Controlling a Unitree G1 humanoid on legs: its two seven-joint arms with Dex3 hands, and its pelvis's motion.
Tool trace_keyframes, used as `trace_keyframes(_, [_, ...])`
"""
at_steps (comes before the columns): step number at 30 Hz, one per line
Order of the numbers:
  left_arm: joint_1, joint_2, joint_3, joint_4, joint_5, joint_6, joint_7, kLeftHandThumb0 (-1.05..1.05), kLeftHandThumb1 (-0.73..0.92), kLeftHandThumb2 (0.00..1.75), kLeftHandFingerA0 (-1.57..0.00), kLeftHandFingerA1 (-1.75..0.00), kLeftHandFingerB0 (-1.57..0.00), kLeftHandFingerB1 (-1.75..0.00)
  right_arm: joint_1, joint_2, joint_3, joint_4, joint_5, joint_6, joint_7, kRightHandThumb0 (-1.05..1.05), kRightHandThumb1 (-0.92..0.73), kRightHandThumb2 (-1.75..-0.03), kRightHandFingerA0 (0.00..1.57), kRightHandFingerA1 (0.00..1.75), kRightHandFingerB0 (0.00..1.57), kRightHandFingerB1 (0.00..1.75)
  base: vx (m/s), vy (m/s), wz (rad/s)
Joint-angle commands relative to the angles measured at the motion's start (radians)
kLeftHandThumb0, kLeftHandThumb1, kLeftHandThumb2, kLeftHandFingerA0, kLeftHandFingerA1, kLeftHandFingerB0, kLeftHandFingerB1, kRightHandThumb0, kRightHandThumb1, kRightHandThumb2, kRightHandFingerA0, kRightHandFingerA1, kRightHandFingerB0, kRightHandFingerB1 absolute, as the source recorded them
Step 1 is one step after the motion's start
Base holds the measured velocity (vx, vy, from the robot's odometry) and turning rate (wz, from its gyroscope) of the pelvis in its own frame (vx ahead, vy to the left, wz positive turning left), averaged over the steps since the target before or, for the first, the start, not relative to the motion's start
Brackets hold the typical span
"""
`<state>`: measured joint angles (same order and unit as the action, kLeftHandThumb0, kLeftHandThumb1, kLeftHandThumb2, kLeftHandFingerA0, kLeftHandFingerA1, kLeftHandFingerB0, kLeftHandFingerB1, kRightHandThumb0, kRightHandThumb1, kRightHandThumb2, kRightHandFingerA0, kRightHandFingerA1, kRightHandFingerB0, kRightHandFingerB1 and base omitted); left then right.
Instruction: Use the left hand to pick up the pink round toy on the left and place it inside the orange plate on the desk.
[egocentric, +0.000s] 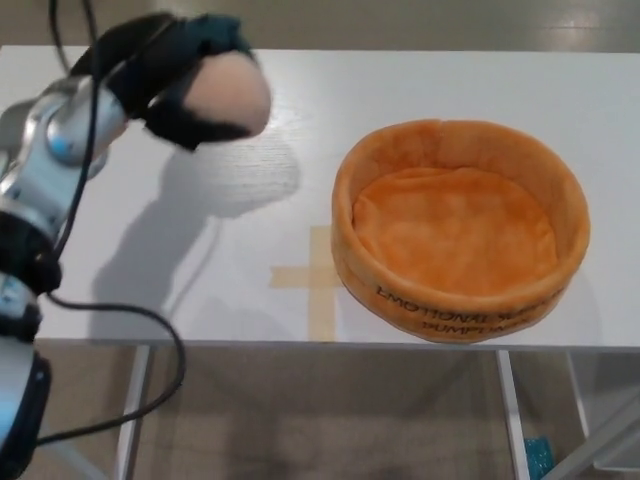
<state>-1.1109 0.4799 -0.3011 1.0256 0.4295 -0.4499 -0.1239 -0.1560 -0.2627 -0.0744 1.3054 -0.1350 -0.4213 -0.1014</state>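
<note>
While the left hand (170, 75) clasps the pink round toy (228, 95) in the air above the desk (300, 130) near its far left corner (shadow cast beneath), the orange plate (460, 230) sits empty toward the desk's front right edge, beside a tape cross (310, 278).

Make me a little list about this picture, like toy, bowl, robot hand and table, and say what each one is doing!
toy: pink round toy, held up above the table, shadow under it
robot hand: left robot hand, black, closed around the toy
plate: orange plate, soft, empty, on the right
table: white desk, tape cross beside the plate
other robot hand: not in view
</note>
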Motion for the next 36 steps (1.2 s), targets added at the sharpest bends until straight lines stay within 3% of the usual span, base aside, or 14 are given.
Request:
trace_keyframes(1, [-0.078,-0.072,-0.033,-0.011,0.050,0.012,0.043,-0.21,0.80,0.63,-0.73,-1.49,-0.74,-1.13,0.009,0.001,-0.006,0.003,0.004,-0.007,0.000,-0.37,-0.58,-0.58,0.73,0.56,0.64,0.43,0.00,0.000,0.00])
trace_keyframes(6, [-0.110,-0.134,-0.056,-0.017,0.068,0.048,0.050,-0.22,0.71,0.64,-0.71,-1.49,-0.81,-0.75,0.007,0.001,-0.004,0.001,-0.002,-0.008,-0.004,-0.37,-0.58,-0.58,0.73,0.56,0.63,0.44,0.00,0.000,0.00])
trace_keyframes(10, [-0.138,-0.200,-0.073,0.013,0.072,0.053,0.054,-0.16,0.73,0.65,-0.82,-1.60,-0.70,-1.33,0.001,0.003,-0.012,0.001,0.006,-0.007,0.001,-0.36,-0.57,-0.58,0.74,0.56,0.63,0.44,0.00,0.000,0.00])
trace_keyframes(12, [-0.148,-0.232,-0.078,0.025,0.069,0.067,0.057,-0.14,0.75,0.67,-0.71,-1.65,-0.66,-1.39,0.001,0.001,-0.008,0.001,0.000,-0.012,-0.002,-0.36,-0.57,-0.58,0.75,0.58,0.63,0.44,0.00,0.000,0.00])
trace_keyframes(15, [-0.154,-0.266,-0.090,0.034,0.075,0.086,0.062,-0.17,0.77,0.61,-0.71,-1.65,-0.80,-0.90,0.003,-0.001,-0.004,0.001,-0.006,-0.013,-0.006,-0.36,-0.58,-0.58,0.74,0.56,0.63,0.44,0.00,0.000,0.00])
trace_keyframes(17, [-0.161,-0.300,-0.101,0.050,0.080,0.092,0.059,-0.14,0.78,0.60,-0.70,-1.66,-0.67,-1.27,0.003,-0.002,0.000,0.000,-0.011,-0.016,-0.010,-0.37,-0.58,-0.58,0.74,0.59,0.63,0.44,0.00,0.000,0.00])
trace_keyframes(23, [-0.170,-0.340,-0.102,0.076,0.074,0.083,0.051,-0.16,0.78,0.64,-0.68,-1.68,-0.64,-1.33,-0.001,-0.001,-0.006,-0.001,-0.002,-0.015,-0.002,-0.36,-0.58,-0.58,0.74,0.57,0.64,0.44,0.00,0.000,0.00])
trace_keyframes(24, [-0.171,-0.349,-0.106,0.078,0.077,0.093,0.050,-0.20,0.77,0.64,-0.73,-1.42,-0.71,-0.60,-0.006,-0.002,-0.002,0.001,-0.006,-0.013,-0.002,-0.38,-0.58,-0.58,0.75,0.59,0.63,0.43,0.00,0.000,0.00])
trace_keyframes(25, [-0.167,-0.360,-0.106,0.078,0.076,0.096,0.050,-0.16,0.78,0.63,-0.86,-0.51,-0.76,-1.00,-0.009,-0.002,-0.005,0.002,-0.003,-0.008,0.000,-0.39,-0.57,-0.58,0.75,0.57,0.63,0.43,0.00,0.000,0.00])
trace_keyframes(28, [-0.155,-0.378,-0.107,0.075,0.073,0.098,0.054,-0.13,0.77,0.66,-0.78,-0.49,-0.79,-1.08,-0.011,-0.004,-0.011,0.001,0.004,-0.006,0.009,-0.38,-0.58,-0.58,0.75,0.59,0.63,0.43,0.00,0.000,0.00])
trace_keyframes(29, [-0.161,-0.382,-0.108,0.082,0.065,0.115,0.006,-0.40,0.45,0.71,-0.50,-0.61,-0.33,-0.42,-0.013,-0.005,-0.007,0.000,-0.001,-0.005,0.005,-0.38,-0.58,-0.58,0.75,0.59,0.63,0.43,0.00,0.000,0.00])
trace_keyframes(30, [-0.166,-0.385,-0.108,0.088,0.059,0.128,-0.030,-0.40,0.45,0.71,-0.50,-0.61,-0.33,-0.42,-0.014,-0.006,-0.005,-0.001,-0.005,-0.003,0.001,-0.38,-0.58,-0.58,0.75,0.59,0.63,0.43,0.00,0.000,0.00])
trace_keyframes(31, [-0.186,-0.387,-0.136,0.097,0.083,0.176,-0.092,-0.69,0.43,0.77,0.00,0.00,-0.03,-0.14,-0.015,-0.005,-0.004,-0.001,-0.006,-0.002,0.001,-0.38,-0.57,-0.58,0.75,0.57,0.63,0.44,0.00,0.000,0.00])
trace_keyframes(36, [-0.226,-0.396,-0.186,0.119,0.100,0.287,-0.239,-0.78,0.43,0.84,0.00,0.00,0.00,0.00,-0.015,-0.005,-0.006,-0.001,-0.003,-0.002,0.005,-0.37,-0.58,-0.58,0.74,0.57,0.63,0.44,0.00,0.000,0.00])
